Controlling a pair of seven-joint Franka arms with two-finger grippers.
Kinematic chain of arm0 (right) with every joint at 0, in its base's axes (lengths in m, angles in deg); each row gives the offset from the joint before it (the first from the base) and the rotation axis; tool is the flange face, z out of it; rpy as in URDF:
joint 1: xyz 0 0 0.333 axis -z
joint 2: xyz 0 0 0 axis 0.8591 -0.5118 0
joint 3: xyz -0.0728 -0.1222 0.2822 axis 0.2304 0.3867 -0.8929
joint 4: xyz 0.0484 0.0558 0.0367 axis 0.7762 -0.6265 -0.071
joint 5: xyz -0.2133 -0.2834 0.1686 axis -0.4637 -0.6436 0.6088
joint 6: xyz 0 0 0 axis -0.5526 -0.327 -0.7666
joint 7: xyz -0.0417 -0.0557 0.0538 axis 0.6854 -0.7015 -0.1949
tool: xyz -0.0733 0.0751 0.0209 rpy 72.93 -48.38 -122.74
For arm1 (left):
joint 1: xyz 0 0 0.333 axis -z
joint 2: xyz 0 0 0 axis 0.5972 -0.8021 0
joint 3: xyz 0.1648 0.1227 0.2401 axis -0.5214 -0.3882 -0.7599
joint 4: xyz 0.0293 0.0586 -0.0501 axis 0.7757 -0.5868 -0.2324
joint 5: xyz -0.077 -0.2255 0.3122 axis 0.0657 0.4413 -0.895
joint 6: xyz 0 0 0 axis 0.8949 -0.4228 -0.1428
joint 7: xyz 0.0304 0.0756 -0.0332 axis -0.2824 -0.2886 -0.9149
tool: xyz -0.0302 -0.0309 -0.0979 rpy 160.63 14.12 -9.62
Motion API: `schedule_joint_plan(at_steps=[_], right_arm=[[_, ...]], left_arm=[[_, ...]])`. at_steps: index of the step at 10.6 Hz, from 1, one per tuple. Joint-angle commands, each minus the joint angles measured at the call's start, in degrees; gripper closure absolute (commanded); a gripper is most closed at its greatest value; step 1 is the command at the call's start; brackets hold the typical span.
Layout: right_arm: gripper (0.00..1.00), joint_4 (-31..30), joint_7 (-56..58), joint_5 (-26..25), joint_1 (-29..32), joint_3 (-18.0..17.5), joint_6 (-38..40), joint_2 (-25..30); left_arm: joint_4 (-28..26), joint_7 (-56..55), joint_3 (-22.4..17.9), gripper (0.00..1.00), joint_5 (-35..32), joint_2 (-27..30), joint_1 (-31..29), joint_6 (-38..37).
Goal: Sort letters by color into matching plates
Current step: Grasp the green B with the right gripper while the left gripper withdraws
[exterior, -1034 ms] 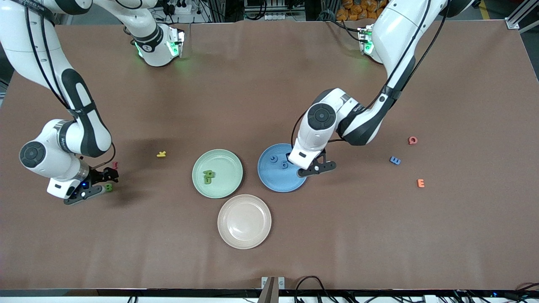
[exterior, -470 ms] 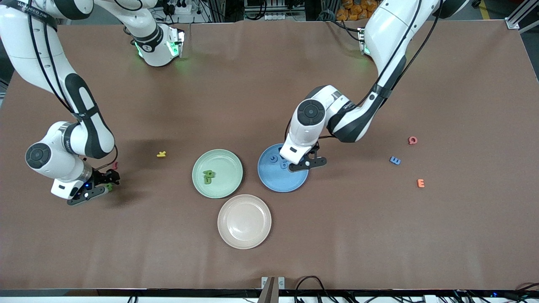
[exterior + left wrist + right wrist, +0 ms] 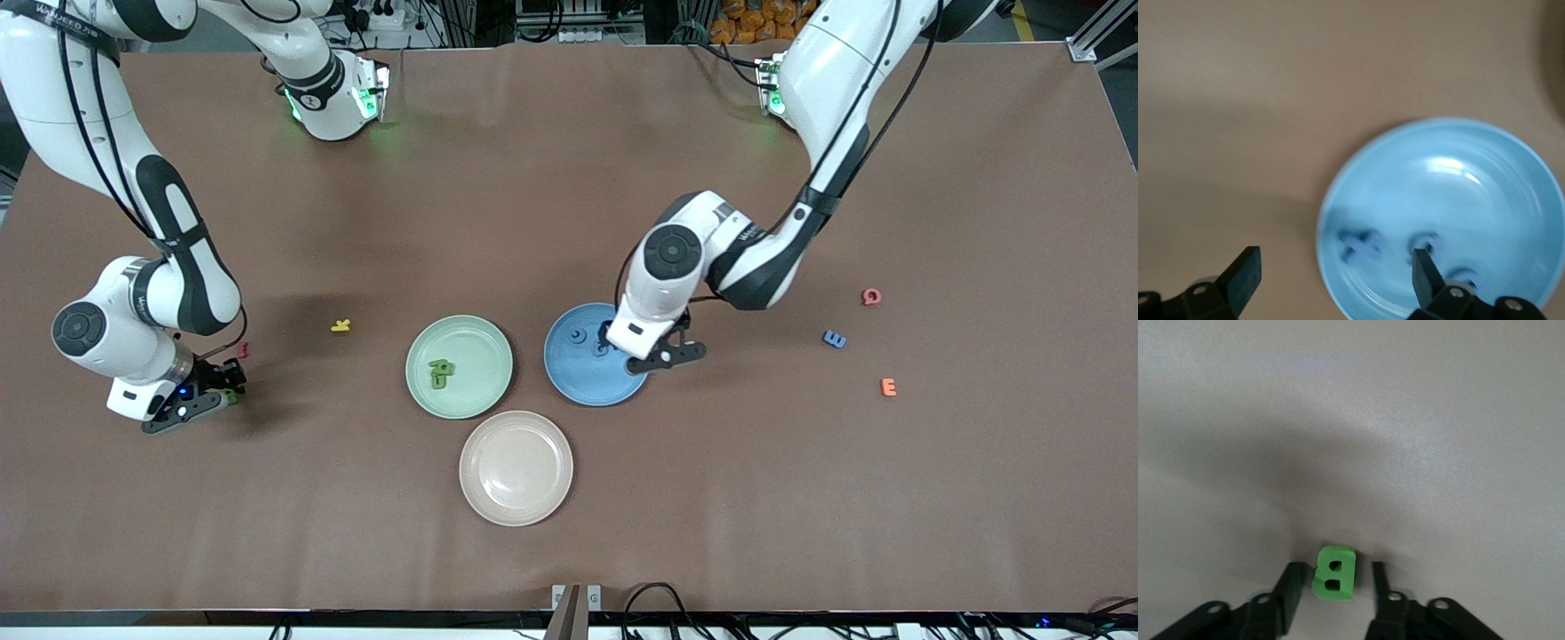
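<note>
My right gripper (image 3: 216, 392) is down at the table near the right arm's end, open, with its fingers on either side of a green letter B (image 3: 230, 396). In the right wrist view the B (image 3: 1333, 572) lies on the table between the two fingers of the gripper (image 3: 1336, 584). My left gripper (image 3: 656, 354) is open and empty over the blue plate's (image 3: 587, 380) rim; blue letters (image 3: 578, 335) lie in that plate. The left wrist view shows the plate (image 3: 1458, 193), its letters (image 3: 1361, 243) and the gripper (image 3: 1333, 270). The mint green plate (image 3: 480, 342) holds green letters (image 3: 439, 373).
An empty beige-pink plate (image 3: 516, 468) sits nearest the front camera. A yellow letter (image 3: 340, 325) and a dark red letter (image 3: 243, 349) lie near the right gripper. A blue letter (image 3: 834, 339), an orange letter (image 3: 887, 387) and a red letter (image 3: 871, 296) lie toward the left arm's end.
My left gripper swung in over the blue plate, then back toward its rim. My right gripper shifted slightly and now stands around the green B.
</note>
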Motion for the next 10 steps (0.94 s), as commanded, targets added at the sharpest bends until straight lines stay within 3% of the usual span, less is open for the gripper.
schedule_joint_plan(at_steps=[1, 10], right_arm=[[0.64, 0.6, 1.7, -1.1, 1.6, -0.9, -0.2, -0.2], [0.76, 0.7, 1.9, -0.9, 1.8, -1.7, -0.7, -0.2]], left_arm=[[-0.6, 2.8, 0.4, 0.00, -1.6, 1.1, -5.9, -3.6], [-0.4, 8.4, 1.2, 0.00, -0.6, 4.7, -21.3, -9.4]])
